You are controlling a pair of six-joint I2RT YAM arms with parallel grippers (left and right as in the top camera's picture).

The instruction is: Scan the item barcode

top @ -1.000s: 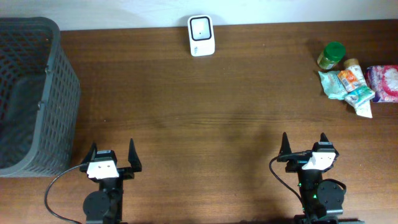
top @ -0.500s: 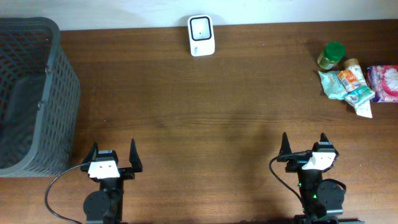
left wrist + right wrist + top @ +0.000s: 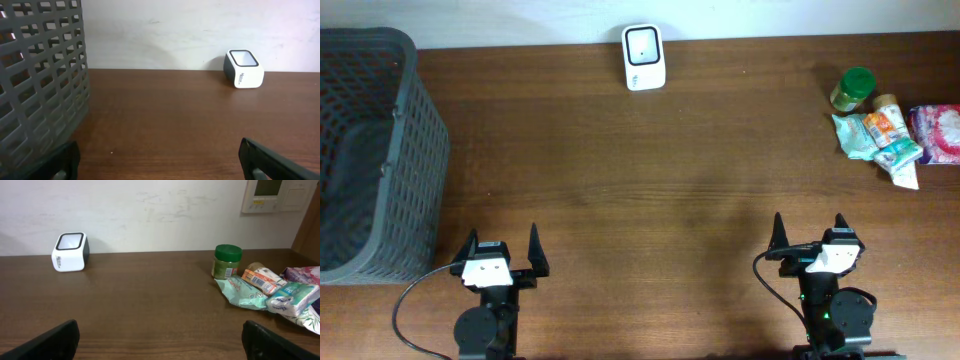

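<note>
A white barcode scanner (image 3: 644, 57) stands at the table's far edge, also visible as the scanner (image 3: 243, 68) and the scanner (image 3: 70, 251) in the wrist views. Items lie in a pile at the far right: a green-lidded jar (image 3: 852, 89), a small bottle (image 3: 885, 114), teal packets (image 3: 865, 140) and a pink bag (image 3: 939, 133). The jar (image 3: 226, 261) and packets (image 3: 242, 292) show in the right wrist view. My left gripper (image 3: 501, 251) and right gripper (image 3: 810, 236) rest open near the front edge, far from everything, with nothing between their fingers.
A tall dark grey mesh basket (image 3: 365, 150) stands at the left edge, close to the left arm; its wall (image 3: 37, 80) fills the left of the left wrist view. A white wall runs behind the table, with a wall panel (image 3: 270, 195) at right.
</note>
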